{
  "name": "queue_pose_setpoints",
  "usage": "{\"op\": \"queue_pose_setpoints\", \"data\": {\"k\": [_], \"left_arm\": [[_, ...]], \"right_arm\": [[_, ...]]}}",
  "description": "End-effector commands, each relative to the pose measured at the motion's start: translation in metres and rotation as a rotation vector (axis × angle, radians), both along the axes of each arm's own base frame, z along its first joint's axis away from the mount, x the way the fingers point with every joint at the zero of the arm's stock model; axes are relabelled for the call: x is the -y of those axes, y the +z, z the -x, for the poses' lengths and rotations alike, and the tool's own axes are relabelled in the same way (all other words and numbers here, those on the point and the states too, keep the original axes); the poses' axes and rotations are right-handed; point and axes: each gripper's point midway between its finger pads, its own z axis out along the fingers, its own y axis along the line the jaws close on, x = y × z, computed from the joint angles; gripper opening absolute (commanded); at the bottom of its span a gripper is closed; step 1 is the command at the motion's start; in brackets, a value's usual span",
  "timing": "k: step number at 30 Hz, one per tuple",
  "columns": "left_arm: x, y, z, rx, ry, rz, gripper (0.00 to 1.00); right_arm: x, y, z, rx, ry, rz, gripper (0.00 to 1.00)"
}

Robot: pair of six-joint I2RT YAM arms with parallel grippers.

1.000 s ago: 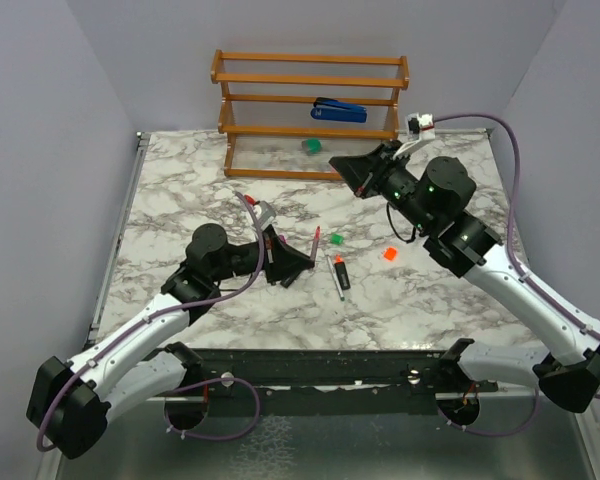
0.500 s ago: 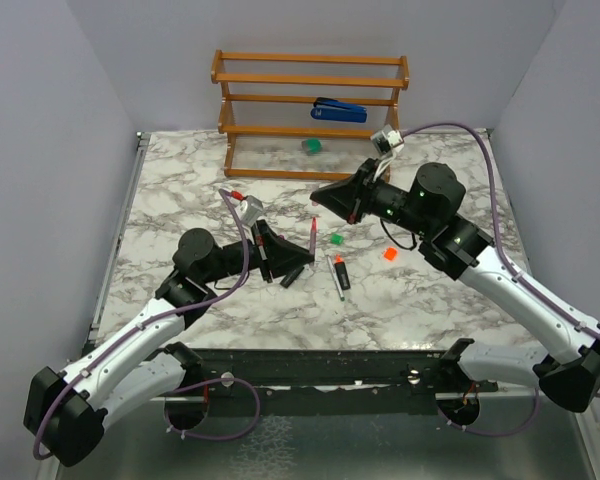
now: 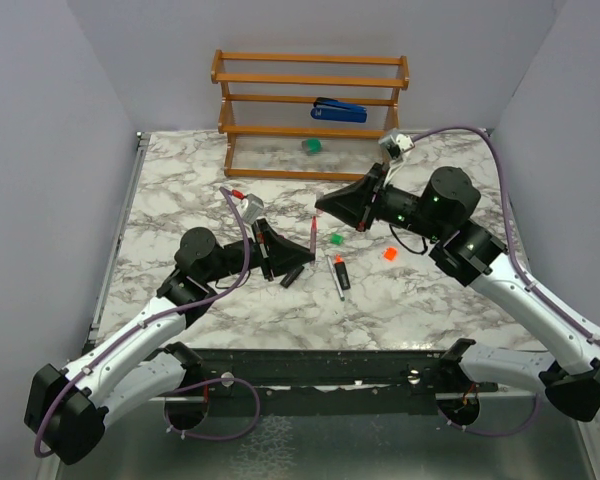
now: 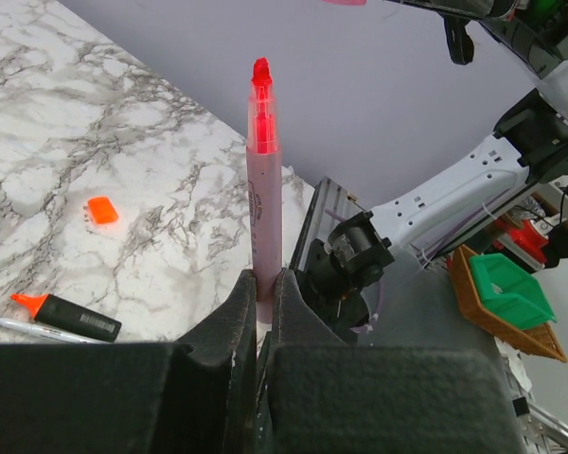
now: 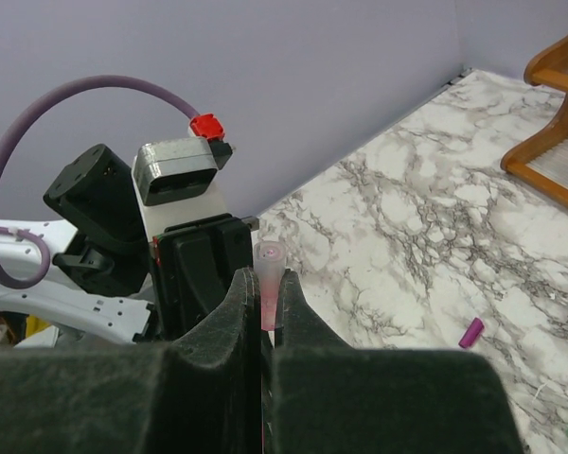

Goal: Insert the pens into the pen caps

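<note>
My left gripper (image 3: 300,260) (image 4: 265,288) is shut on the thin pink pen (image 4: 264,189), which stands upright with its red tip up. The pen also shows in the top view (image 3: 313,240). My right gripper (image 3: 322,204) (image 5: 268,284) is shut on a pale pink cap (image 5: 270,270), its open end towards the left gripper, a little above and behind the pen tip. On the table lie a green cap (image 3: 336,239), an orange cap (image 3: 388,254) (image 4: 101,210), a magenta cap (image 5: 470,333), the orange-tipped marker (image 3: 338,272) (image 4: 66,317) and the thin grey pen (image 3: 339,285).
A wooden rack (image 3: 310,95) stands at the back, with a blue stapler (image 3: 338,110) on a shelf and a green block (image 3: 311,146) below. Another black marker (image 3: 291,277) lies beside the left gripper. Purple walls close in both sides.
My right gripper swung down and left from near the rack towards the pen, then eased slightly back. My left gripper raised the pink pen a little.
</note>
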Motion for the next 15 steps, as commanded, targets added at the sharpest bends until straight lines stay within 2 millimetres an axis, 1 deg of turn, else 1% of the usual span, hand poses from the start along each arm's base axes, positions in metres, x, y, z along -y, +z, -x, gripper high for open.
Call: {"op": "queue_pose_setpoints", "data": {"k": [1, 8, 15], "left_arm": [[0.0, 0.014, -0.003, 0.025, 0.016, 0.03, 0.0], [-0.001, 0.015, -0.002, 0.026, 0.017, 0.033, 0.0], [-0.002, 0.015, -0.001, 0.027, 0.02, 0.035, 0.0]], "right_arm": [[-0.006, -0.017, 0.008, -0.041, 0.061, 0.036, 0.01], [-0.012, -0.032, 0.003, -0.063, 0.071, 0.059, 0.01], [-0.015, -0.045, 0.002, -0.088, 0.08, 0.071, 0.01]]}}
